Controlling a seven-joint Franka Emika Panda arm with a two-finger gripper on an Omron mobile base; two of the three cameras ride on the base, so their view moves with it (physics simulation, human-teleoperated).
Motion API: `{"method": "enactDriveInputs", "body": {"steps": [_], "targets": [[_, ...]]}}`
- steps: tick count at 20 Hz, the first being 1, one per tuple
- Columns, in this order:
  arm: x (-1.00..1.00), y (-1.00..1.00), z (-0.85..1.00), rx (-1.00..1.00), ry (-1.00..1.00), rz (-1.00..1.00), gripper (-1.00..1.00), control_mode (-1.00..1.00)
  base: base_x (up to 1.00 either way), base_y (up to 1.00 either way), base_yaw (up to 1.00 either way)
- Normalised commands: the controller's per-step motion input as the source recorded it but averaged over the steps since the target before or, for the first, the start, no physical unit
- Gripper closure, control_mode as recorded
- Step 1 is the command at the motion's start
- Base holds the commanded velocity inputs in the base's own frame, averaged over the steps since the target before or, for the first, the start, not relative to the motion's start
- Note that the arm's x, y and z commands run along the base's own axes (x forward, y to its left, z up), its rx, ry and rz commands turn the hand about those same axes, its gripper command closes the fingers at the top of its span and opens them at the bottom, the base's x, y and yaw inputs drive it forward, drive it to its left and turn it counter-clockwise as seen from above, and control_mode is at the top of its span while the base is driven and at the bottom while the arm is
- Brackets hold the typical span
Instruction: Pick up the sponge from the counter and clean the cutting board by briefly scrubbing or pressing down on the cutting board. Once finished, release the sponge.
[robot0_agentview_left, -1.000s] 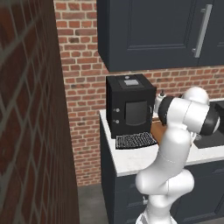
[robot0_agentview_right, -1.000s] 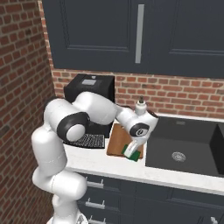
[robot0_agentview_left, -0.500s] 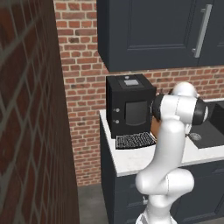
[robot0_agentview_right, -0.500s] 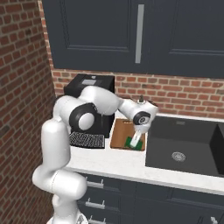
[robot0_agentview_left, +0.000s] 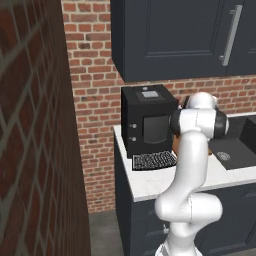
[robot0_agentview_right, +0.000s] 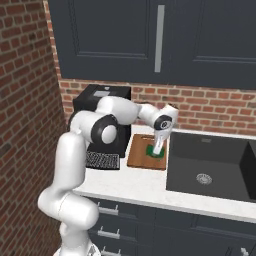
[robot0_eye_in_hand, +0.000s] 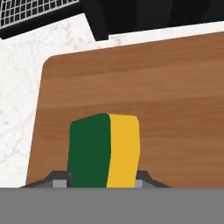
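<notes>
Brown wood grain of the cutting board (robot0_eye_in_hand: 144, 100) spreads across my hand view, with the sponge (robot0_eye_in_hand: 104, 151) standing on edge between my 2 fingertips (robot0_eye_in_hand: 60, 180), its dark green layer on one side and its yellow body on the other. My gripper (robot0_eye_in_hand: 101, 181) is closed on the sponge, one fingertip against each of its flanks. The same view shows the board's rounded corner, the white marbled counter (robot0_eye_in_hand: 22, 96) past that edge, and a strip of the black grated tray (robot0_eye_in_hand: 35, 11) at the top.

From the right base view the wider layout reads better: the cutting board (robot0_agentview_right: 145, 152) lies on the counter (robot0_agentview_right: 130, 182) between the black grated tray (robot0_agentview_right: 102, 160) and the dark sink (robot0_agentview_right: 210, 165), with the black coffee machine (robot0_agentview_right: 100, 100) behind the tray. My gripper (robot0_agentview_right: 158, 148) points down over the half of the board nearer the sink, and the sponge (robot0_agentview_right: 154, 151) shows as a green patch at its tip, low on the wood; whether it presses the surface I cannot tell.

In the left base view my own arm covers the board, so that only a sliver of brown (robot0_agentview_left: 176, 144) shows beside the coffee machine (robot0_agentview_left: 147, 117), with the tray (robot0_agentview_left: 154, 160) in front of the machine.
</notes>
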Motion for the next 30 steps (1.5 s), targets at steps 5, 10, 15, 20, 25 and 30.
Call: {"method": "enactDriveInputs", "body": {"steps": [5,10,15,20,25,30], "targets": [[0.61,-0.09,0.07,0.00,-0.02,0.07,1.00,-1.00,0.00,0.00,0.00],[0.00,-0.13,-0.02,0.01,-0.15,0.03,1.00,-1.00,0.00,0.00,0.00],[-0.85,0.02,-0.23,0.12,-0.13,0.04,1.00,-1.00,0.00,0.00,0.00],[-1.00,0.31,-0.31,0.10,-0.13,0.02,1.00,-1.00,0.00,0.00,0.00],[-1.00,0.60,-0.19,0.06,-0.14,0.04,1.00,-1.00,0.00,0.00,0.00],[-1.00,0.62,0.00,0.00,-0.15,0.12,1.00,-1.00,0.00,0.00,0.00]]}}
